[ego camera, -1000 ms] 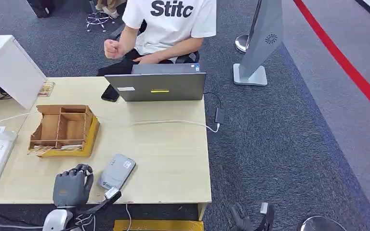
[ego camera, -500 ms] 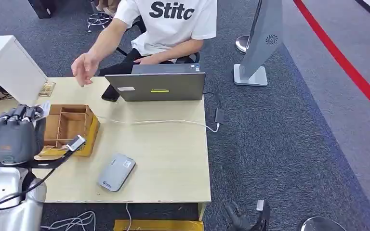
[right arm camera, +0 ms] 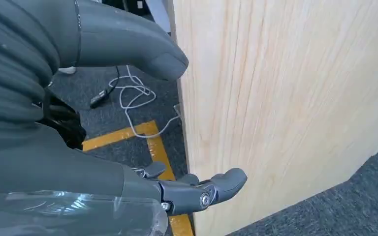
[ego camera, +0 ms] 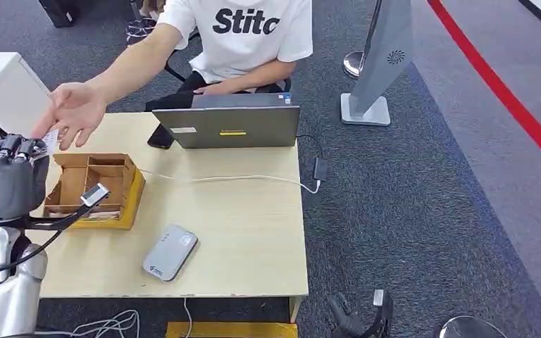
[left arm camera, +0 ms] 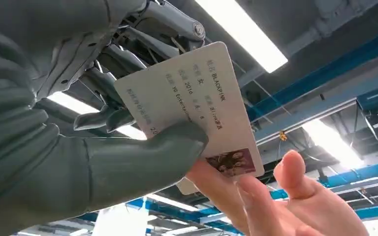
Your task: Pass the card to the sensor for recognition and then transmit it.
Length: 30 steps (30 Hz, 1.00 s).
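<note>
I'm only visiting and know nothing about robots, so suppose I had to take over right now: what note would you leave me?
Left robot hand: raised at the table's left end, pinching the card between thumb and fingers.
Right robot hand: hanging beside the table's side panel, open, holding nothing.
Person's hand: at the card, fingers touching its lower edge in the left wrist view.
Sensor: grey, on the table near the front edge.
Done: card lifted to the person.
Left: release once they grip it.

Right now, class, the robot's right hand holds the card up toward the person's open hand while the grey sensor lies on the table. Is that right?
Not quite: the left hand holds the card, as the left wrist view shows. The right hand hangs empty beside the table. The rest stands: the person's hand is open and the grey sensor lies on the table.
</note>
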Available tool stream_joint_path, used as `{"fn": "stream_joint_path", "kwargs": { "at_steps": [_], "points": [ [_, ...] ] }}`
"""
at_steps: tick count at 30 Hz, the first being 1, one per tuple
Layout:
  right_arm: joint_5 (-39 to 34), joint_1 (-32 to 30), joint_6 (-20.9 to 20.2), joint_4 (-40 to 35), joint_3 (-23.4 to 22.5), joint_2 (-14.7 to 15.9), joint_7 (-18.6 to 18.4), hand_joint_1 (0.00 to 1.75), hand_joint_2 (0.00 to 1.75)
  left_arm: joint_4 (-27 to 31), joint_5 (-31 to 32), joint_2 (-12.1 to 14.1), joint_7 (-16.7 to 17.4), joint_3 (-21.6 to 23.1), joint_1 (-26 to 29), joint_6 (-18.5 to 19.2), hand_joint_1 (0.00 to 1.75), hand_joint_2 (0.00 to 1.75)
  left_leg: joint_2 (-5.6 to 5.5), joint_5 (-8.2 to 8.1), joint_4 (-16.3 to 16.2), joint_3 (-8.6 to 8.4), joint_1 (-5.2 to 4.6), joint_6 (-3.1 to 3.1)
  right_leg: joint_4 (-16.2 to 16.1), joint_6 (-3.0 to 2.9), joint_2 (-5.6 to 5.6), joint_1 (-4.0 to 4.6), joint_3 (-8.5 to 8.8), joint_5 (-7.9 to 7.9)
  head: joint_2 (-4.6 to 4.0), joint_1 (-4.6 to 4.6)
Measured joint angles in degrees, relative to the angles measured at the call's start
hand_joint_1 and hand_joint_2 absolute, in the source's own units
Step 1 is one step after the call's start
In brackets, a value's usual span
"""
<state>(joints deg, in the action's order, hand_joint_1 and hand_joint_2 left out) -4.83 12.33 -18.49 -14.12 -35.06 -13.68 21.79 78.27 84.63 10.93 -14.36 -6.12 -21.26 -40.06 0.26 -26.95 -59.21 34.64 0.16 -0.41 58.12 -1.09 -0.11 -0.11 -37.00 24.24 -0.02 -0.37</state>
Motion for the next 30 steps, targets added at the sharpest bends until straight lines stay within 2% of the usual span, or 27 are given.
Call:
{"fn": "stream_joint_path", "kwargs": {
  "at_steps": [11,12,20,22,27,30],
  "points": [
    [-0.3,0.0,0.0,0.0,0.7,0.0,0.0,0.0,1.75,-0.6,0.9,0.0,0.7,0.1,0.2,0.0,1.75,1.75,0.04,0.0,0.0,0.01,0.01,0.0,0.0,0.0,0.06,0.0,-0.03,0.0,0.0,0.0],
    [-0.4,0.0,0.0,0.0,0.9,0.0,0.0,0.0,1.75,-1.0,0.2,0.2,0.8,0.1,0.1,0.0,0.0,1.75,0.05,0.0,0.0,0.01,0.01,-0.01,0.0,0.0,0.07,0.0,-0.04,0.0,0.0,-0.02],
    [-1.1,-0.1,0.1,0.0,1.4,0.0,0.3,0.0,1.75,-2.1,-0.9,0.4,-0.1,0.0,1.3,0.0,0.0,1.75,0.04,0.0,0.0,0.06,0.0,-0.01,0.0,0.0,0.06,0.0,-0.06,0.0,0.0,0.0],
    [-1.4,-0.2,0.1,0.0,1.4,0.0,0.5,0.0,1.75,-2.0,-1.0,0.2,-1.4,0.0,2.5,0.0,0.0,1.75,0.04,-0.01,0.0,0.06,0.0,0.0,0.0,0.0,0.05,-0.01,-0.06,0.0,0.0,0.0],
    [-2.0,-0.5,0.2,0.0,1.4,0.0,1.0,0.0,1.75,-0.5,-0.7,-1.4,-3.9,-0.1,7.3,0.0,0.0,1.75,0.04,-0.02,0.0,0.07,-0.01,0.01,0.0,0.0,0.05,-0.01,-0.06,0.01,0.0,0.0],
    [-2.1,-0.6,0.3,0.0,1.4,0.0,1.3,0.0,1.75,0.7,-0.3,-2.7,-4.2,-0.1,9.8,0.0,0.0,1.75,0.04,-0.05,0.0,0.07,-0.01,0.01,0.0,0.01,0.05,-0.01,-0.07,0.01,0.0,0.0]
  ]
}}
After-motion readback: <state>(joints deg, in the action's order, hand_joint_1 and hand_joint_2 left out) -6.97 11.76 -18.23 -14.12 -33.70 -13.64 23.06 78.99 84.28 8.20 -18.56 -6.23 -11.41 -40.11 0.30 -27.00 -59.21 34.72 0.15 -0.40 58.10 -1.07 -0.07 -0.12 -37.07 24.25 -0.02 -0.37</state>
